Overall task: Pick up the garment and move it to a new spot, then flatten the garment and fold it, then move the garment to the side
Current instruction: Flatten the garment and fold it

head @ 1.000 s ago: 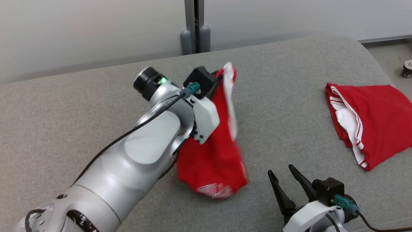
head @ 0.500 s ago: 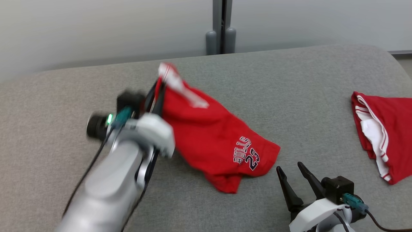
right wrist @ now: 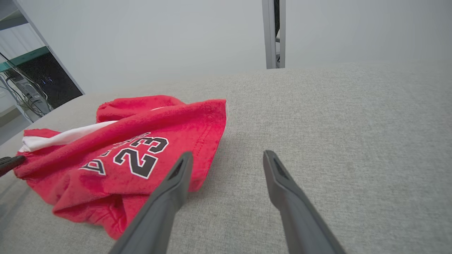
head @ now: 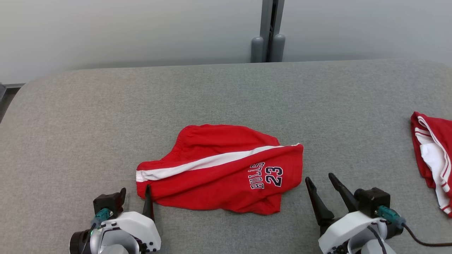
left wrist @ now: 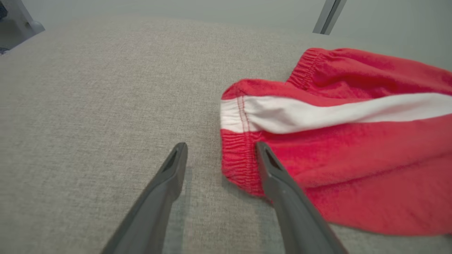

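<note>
While looking down over the grey padded surface (head: pixel 106 116), found the left gripper (head: pixel 135 190) low at the near edge, its two dark fingers spread well apart and nothing clamped between them. Found the red shorts (head: pixel 219 173) lying just ahead and to the right of that gripper, rumpled rather than flat, with a white side stripe running across them toward the gripper's right. Saw the elastic waistband corner (left wrist: pixel 236 165) sitting partly inside the gap, just beside the right finger (left wrist: pixel 282 190), which overlapped the red cloth in the left wrist view; could not tell whether finger and cloth touched. Saw bare grey fabric under and ahead of the other finger. Found the right gripper (head: pixel 319 178) likewise spread wide and empty, low over the surface, with the shorts' leg hem just ahead and to the left of it and open cushion ahead and to its right. Read the navy "BULLS 23" print (head: pixel 266 176) on the leg nearest that gripper. Noted a second red and white garment (head: pixel 432 151) lying well off to the right gripper's right, apart from the shorts. Noted a grey upright post (head: pixel 268 31) against the pale wall far ahead of both grippers, beyond the surface's far edge.
</note>
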Robot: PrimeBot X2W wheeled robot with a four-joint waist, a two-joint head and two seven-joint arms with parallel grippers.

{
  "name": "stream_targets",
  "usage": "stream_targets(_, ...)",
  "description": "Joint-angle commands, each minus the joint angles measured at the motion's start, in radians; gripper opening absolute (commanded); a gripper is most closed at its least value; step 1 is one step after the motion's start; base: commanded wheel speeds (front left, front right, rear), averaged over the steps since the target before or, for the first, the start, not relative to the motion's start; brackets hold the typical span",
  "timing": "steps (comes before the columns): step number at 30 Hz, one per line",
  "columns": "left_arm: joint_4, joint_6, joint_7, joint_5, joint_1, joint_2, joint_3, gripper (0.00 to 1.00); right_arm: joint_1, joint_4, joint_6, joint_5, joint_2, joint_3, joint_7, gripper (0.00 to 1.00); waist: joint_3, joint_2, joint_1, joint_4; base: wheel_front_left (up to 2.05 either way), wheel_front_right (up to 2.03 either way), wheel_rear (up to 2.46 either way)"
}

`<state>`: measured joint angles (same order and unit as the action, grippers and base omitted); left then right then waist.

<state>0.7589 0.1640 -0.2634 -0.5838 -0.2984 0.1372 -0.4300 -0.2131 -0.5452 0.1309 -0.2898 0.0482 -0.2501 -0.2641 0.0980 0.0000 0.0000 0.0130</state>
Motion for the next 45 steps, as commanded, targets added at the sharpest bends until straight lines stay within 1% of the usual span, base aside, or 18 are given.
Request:
stream_targets(1,-0.003,0.001,-0.001,0.011,0.004,-0.001,0.014,1.0,-0.016,-0.005,0.0,-0.008,0.006,0.003,0.0,1.0,0.002,0.0,0.0,0.007,0.0,0.0,0.0)
stream_targets(5,-0.026,-0.006,-0.001,0.065,0.022,-0.018,0.075,1.0,-0.068,-0.04,0.0,-0.057,0.006,-0.002,0.0,1.0,0.012,0.0,0.0,0.026,0.0,0.0,0.0)
stream_targets(10,-0.049,-0.031,-0.001,0.13,0.033,-0.039,0.131,1.0,-0.147,-0.101,0.0,-0.12,0.009,-0.015,0.0,1.0,0.026,0.0,0.0,0.049,0.0,0.0,0.0)
stream_targets(15,-0.048,-0.056,-0.001,0.178,0.044,-0.059,0.173,1.0,-0.206,-0.178,0.0,-0.183,0.025,-0.056,0.0,1.0,0.033,0.0,0.0,0.072,0.0,0.0,0.0)
stream_targets(21,-0.045,-0.083,-0.001,0.216,0.05,-0.074,0.209,1.0,-0.228,-0.224,0.0,-0.268,0.031,-0.102,0.0,1.0,0.036,0.0,0.0,0.086,0.0,0.0,0.0)
stream_targets(22,-0.043,-0.086,-0.001,0.223,0.051,-0.076,0.214,1.0,-0.229,-0.231,0.0,-0.279,0.032,-0.115,0.0,0.95,0.036,0.0,0.0,0.087,0.0,0.0,0.0)
stream_targets(23,-0.042,-0.092,-0.001,0.228,0.051,-0.077,0.218,1.0,-0.232,-0.236,0.0,-0.289,0.035,-0.124,0.0,0.78,0.037,0.0,0.0,0.088,0.0,0.0,0.0)
stream_targets(24,-0.041,-0.094,-0.001,0.233,0.05,-0.078,0.222,1.0,-0.239,-0.238,0.0,-0.296,0.04,-0.132,0.0,0.46,0.039,0.0,0.0,0.089,0.0,0.0,0.0)
stream_targets(25,-0.04,-0.1,-0.001,0.237,0.049,-0.079,0.225,1.0,-0.245,-0.239,0.0,-0.303,0.043,-0.14,0.0,0.24,0.04,0.0,0.0,0.091,0.0,0.0,0.0)
stream_targets(26,-0.039,-0.103,-0.001,0.241,0.047,-0.081,0.229,1.0,-0.25,-0.238,0.0,-0.307,0.046,-0.152,0.0,0.0,0.041,0.0,0.0,0.093,0.0,0.0,0.0)
stream_targets(30,-0.035,-0.115,-0.001,0.253,0.044,-0.083,0.235,1.0,-0.265,-0.232,0.0,-0.313,0.061,-0.184,0.0,0.0,0.041,0.0,0.0,0.098,0.0,0.0,0.0)
stream_targets(33,-0.025,-0.121,-0.001,0.262,0.054,-0.083,0.24,1.0,-0.285,-0.195,0.0,-0.31,0.082,-0.196,0.0,0.0,0.025,0.0,0.0,0.102,0.0,0.0,0.0)
stream_targets(36,-0.021,-0.126,-0.001,0.248,0.073,-0.084,0.238,1.0,-0.288,-0.127,0.0,-0.279,0.105,-0.198,0.0,0.0,-0.005,0.0,0.0,0.102,0.0,0.0,0.0)
stream_targets(39,-0.016,-0.124,-0.001,0.233,0.09,-0.084,0.231,1.0,-0.267,-0.031,0.0,-0.243,0.12,-0.207,0.0,0.0,-0.045,0.0,0.0,0.097,0.0,0.0,0.0)
stream_targets(43,-0.007,-0.117,-0.001,0.225,0.127,-0.084,0.224,1.0,-0.192,0.096,0.0,-0.215,0.153,-0.266,0.0,0.0,-0.096,0.0,0.0,0.086,0.0,0.0,0.0)
stream_targets(45,-0.008,-0.113,-0.001,0.222,0.135,-0.084,0.223,1.0,-0.146,0.148,0.0,-0.195,0.18,-0.314,0.0,0.0,-0.108,0.0,0.0,0.079,0.0,0.0,0.0)
